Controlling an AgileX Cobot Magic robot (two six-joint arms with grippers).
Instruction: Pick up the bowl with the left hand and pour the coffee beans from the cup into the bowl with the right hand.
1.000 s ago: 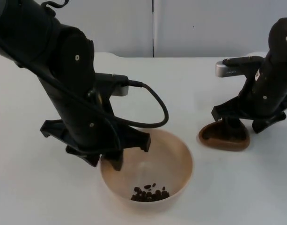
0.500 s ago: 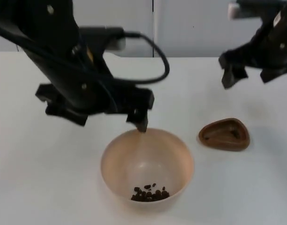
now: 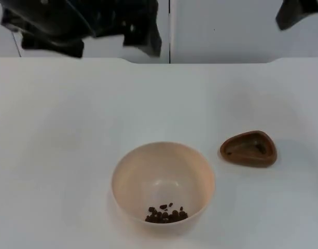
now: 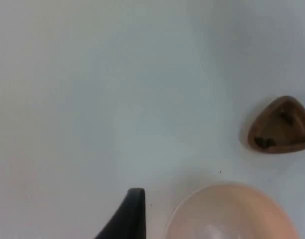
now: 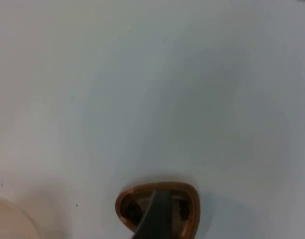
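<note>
The round, pale peach bowl [image 3: 163, 182] stands upright on the white table top [image 3: 70, 135], near the front edge of the table in the top view. Inside it, a small heap of dark coffee beans [image 3: 166, 213] lies on the bottom, on the side closest to the camera. The rest of the inside of the bowl is bare.

To the right of the bowl, apart from it and not touching it, the small brown cup [image 3: 248, 149] with a rounded triangular rim stands on the table with its opening up. In the left wrist view the cup [image 4: 281, 125] shows two or three dark specks inside; I cannot tell if they are beans. The rim of the bowl [image 4: 232, 211] is near one black fingertip [image 4: 125, 215] in this view.

The left gripper [image 3: 86, 28] is high above the back of the table, in front of the grey partition wall [image 3: 221, 28], well apart from the bowl. It holds nothing; how wide its jaws stand I cannot tell.

The right gripper [image 3: 297, 11] is also raised, at the far right before the wall, well above the cup. It holds nothing, and the state of its jaws I cannot tell. In the right wrist view one dark fingertip [image 5: 157, 216] stands in front of the cup [image 5: 127, 206], which rests on the table below it.
</note>
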